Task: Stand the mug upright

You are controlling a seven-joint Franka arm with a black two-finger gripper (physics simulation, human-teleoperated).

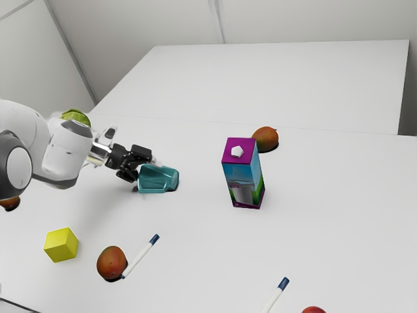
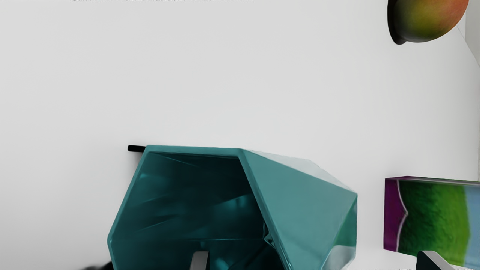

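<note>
The fingers stand wide apart, one in front of the mug's open mouth and the other out past its side wall; whether either touches it I can't tell. The mug lies on its side on the table, mouth toward the arm. If the fingers closed from here, the likeliest trouble is a pinch on that sloping, faceted wall: the tips could slide off toward the rim, and the mug would roll or spin instead of coming up. Should only the rim be caught, the weight of the base could make it swing during the turn, and letting go while it leans would drop it back on its side. Pushing too deep might shove it along the table toward the carton, which stands on the mug's far side from the arm and could topple. Farther from the mug, the mango behind the carton looks round enough to roll if the carton were knocked into it.
</note>
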